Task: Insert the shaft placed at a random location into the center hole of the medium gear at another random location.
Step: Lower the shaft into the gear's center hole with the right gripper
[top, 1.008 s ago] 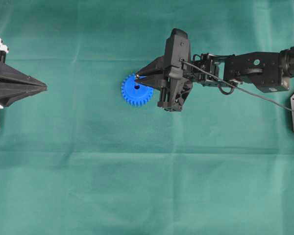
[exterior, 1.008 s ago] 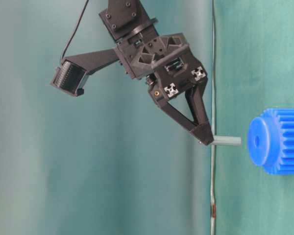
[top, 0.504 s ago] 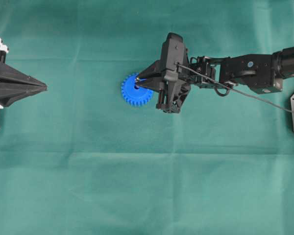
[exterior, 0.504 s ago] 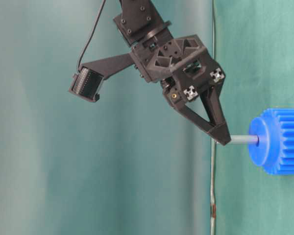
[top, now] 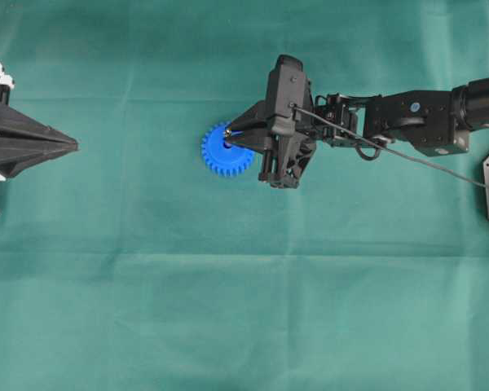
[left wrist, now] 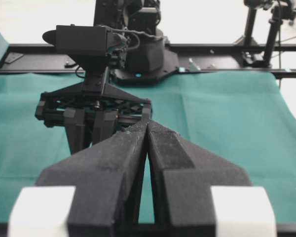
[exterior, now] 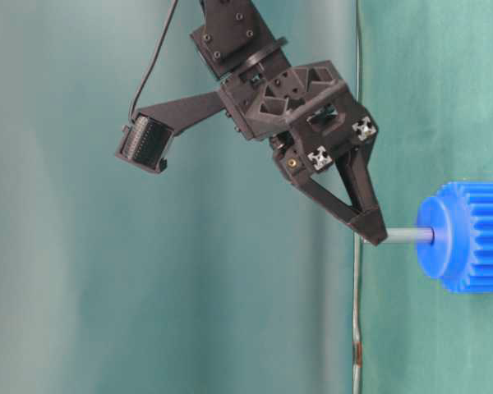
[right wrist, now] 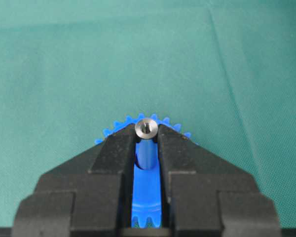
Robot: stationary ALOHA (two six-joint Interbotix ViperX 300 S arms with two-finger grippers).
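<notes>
Resting at the far left of the green cloth [top: 147, 285], the left gripper [top: 72, 147] has its jaws pressed together, holding nothing. Further right lies the medium gear [top: 220, 155]. Directly above it, the right gripper [top: 228, 134] pinches the shaft [exterior: 409, 235], whose far end meets the center hole [exterior: 431, 235].

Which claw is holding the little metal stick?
The right claw, the one over the blue gear. It pinches the shaft at the gear's middle. The left claw sits far off at the table's edge, shut on nothing.
</notes>
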